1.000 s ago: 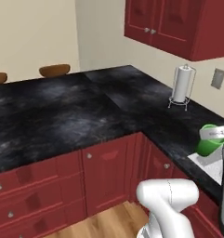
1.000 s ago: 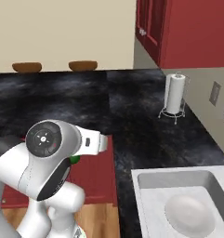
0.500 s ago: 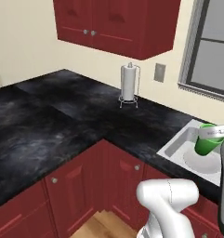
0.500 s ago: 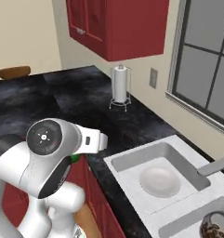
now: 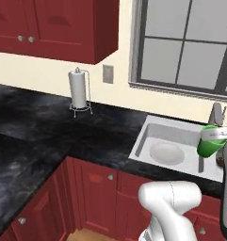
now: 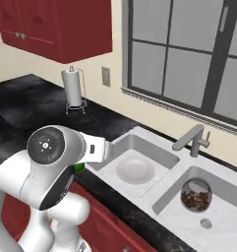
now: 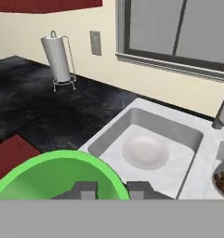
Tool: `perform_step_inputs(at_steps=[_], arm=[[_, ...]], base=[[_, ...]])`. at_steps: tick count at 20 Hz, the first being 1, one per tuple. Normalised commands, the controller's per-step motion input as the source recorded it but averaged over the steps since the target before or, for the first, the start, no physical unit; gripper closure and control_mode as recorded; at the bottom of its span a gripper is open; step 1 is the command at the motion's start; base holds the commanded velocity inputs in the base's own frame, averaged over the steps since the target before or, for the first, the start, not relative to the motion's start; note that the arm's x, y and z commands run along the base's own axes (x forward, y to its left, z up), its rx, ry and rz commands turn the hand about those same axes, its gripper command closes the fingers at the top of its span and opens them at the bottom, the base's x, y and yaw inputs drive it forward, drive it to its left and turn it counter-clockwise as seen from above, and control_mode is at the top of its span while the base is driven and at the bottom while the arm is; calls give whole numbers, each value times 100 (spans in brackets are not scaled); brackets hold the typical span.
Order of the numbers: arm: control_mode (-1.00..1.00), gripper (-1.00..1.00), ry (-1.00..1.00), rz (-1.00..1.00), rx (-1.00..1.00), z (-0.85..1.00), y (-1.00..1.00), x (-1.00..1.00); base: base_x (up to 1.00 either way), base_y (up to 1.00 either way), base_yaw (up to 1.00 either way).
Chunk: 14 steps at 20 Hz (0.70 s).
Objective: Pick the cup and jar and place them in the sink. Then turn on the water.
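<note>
My gripper (image 7: 112,190) is shut on the rim of the bright green cup (image 7: 53,179), which fills the lower left of the hand view. In the left base view the cup (image 5: 209,142) hangs in the air above the front right part of the sink (image 5: 142,137). The glass jar (image 6: 195,195) with brown pieces stands in the right basin of the sink (image 6: 165,181), and part of the jar (image 7: 223,179) shows at the hand view's right edge. The grey faucet (image 6: 191,140) stands at the middle back with no stream coming from it.
A round white dish (image 6: 134,170) lies in the left basin. A paper towel holder (image 5: 79,92) stands on the black counter (image 5: 44,127) by the wall, left of the sink. Red cabinets hang above and a window (image 6: 189,59) runs behind the sink.
The whole picture has swept sideways as the base moved, bringing the sink and window into view. The green cup stays held in the gripper throughout.
</note>
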Motion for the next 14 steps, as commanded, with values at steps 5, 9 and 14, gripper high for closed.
perform_step_inputs(at_steps=[5, 9, 14], arm=[[100, 100, 0, 0, 0, 0, 0, 0], [100, 100, 0, 0, 0, 0, 0, 0], [100, 100, 0, 0, 0, 0, 0, 0]], base=[[0, -69, -63], [0, -85, -59], [0, -98, -55]])
